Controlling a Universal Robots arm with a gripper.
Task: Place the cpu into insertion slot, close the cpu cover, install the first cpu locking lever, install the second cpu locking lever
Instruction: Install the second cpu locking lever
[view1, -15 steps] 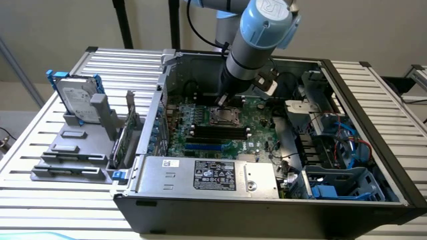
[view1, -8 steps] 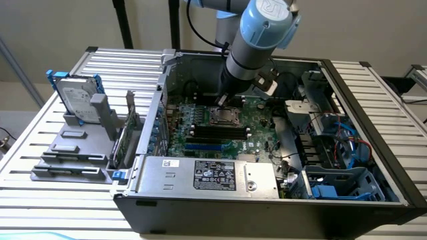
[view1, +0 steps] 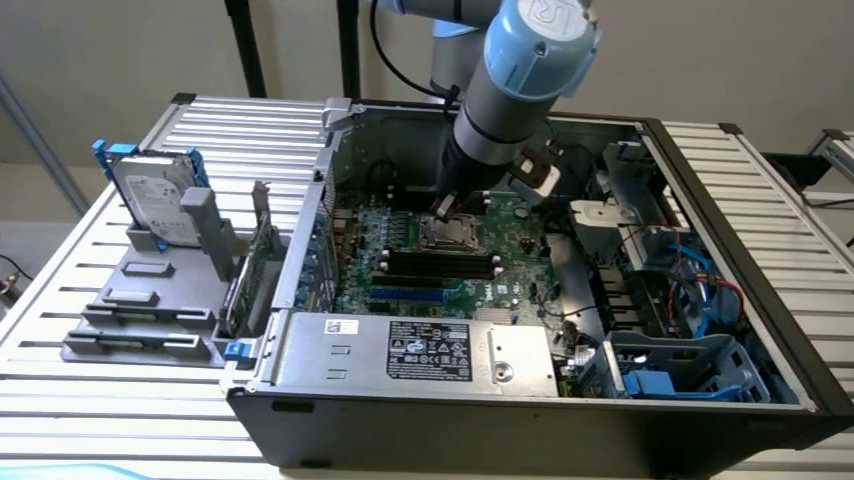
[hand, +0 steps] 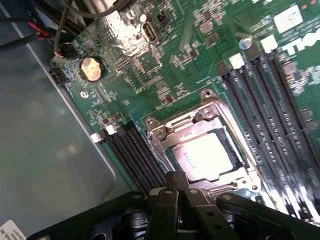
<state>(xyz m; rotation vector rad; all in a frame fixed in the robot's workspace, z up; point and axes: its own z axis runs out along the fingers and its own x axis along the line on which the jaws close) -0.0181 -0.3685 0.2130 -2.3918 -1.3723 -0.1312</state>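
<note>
Now clenched end effector (hand: 177, 192) at cpu cover (hand: 200, 145) edge, cpu (hand: 202, 152) seated, memory slots (hand: 272, 110) flanking closely.

A workshop or lab bench: an opened computer case (view1: 534, 400) lies on a slatted metal table (view1: 254, 120).

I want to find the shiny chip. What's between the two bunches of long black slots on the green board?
In the wrist view, the insertion slot sits between them, with the cpu inside it and the cpu cover framing it.
</note>
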